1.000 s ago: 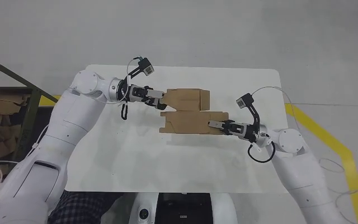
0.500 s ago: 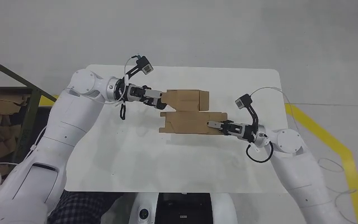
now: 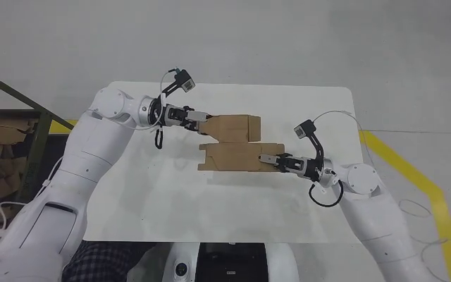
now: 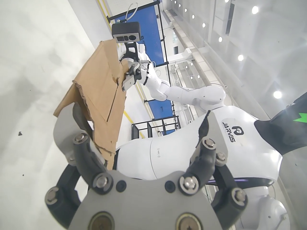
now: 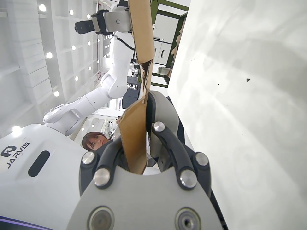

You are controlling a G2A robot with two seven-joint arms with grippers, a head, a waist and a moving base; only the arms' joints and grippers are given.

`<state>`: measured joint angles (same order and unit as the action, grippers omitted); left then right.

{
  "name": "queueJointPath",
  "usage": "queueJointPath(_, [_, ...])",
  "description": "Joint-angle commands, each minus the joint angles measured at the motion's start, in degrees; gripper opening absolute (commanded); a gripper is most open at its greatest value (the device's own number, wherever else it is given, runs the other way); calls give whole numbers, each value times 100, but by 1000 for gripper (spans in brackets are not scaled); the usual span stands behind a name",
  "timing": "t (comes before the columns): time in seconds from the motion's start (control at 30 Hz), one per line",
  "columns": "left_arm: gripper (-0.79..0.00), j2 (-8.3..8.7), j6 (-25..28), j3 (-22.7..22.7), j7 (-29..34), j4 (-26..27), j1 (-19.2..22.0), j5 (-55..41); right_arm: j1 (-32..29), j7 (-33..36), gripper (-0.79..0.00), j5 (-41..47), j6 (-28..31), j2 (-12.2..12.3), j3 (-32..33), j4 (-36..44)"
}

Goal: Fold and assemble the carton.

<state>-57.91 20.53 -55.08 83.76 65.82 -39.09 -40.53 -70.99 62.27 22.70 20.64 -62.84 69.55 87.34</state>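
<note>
As both arms meet at the carton (image 3: 239, 155), I log it over the middle of the white tabletop (image 3: 141, 204). It's brown cardboard, with its long axis running from one arm to the other. From the top view I see a shorter far panel and a longer near panel, with a dark crease line between them.

The left end effector (image 3: 204, 125) sits at the far panel's end on its own side. In the left wrist view its fingers (image 4: 63, 125) stand wide apart. One lies against the ragged edge of the carton (image 4: 100, 92) and the other is well clear, so it's spread and not clamping.

The right end effector (image 3: 268, 158) is at the opposite end, on the near panel. In the right wrist view the carton (image 5: 134, 130) runs down between its fingers (image 5: 165, 111), pinched there, so it's closed on the cardboard. The left wrist view also catches the right end effector (image 4: 128, 82) at the carton's far end.

I can't tell whether the carton's underside touches the tabletop.
</note>
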Motion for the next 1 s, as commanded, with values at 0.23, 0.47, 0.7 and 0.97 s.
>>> queueJointPath(0.23, [-428, -27, 81, -7, -82, -27, 2, 105, -14, -29, -785, 60, -11, 5, -42, 54])
queueJointPath(0.47, [-502, -45, 146, 8, -147, -79, 20, 314, -13, -70, -785, 98, -19, 10, -51, 77])
queueJointPath(0.7, [-665, -59, 195, 25, -196, -115, 48, 528, -18, -75, -785, 124, -35, 23, -28, 127])
queueJointPath(0.97, [-785, -69, 207, -4, -208, -86, 47, 605, -51, -174, -785, 126, -88, 36, 0, 182])
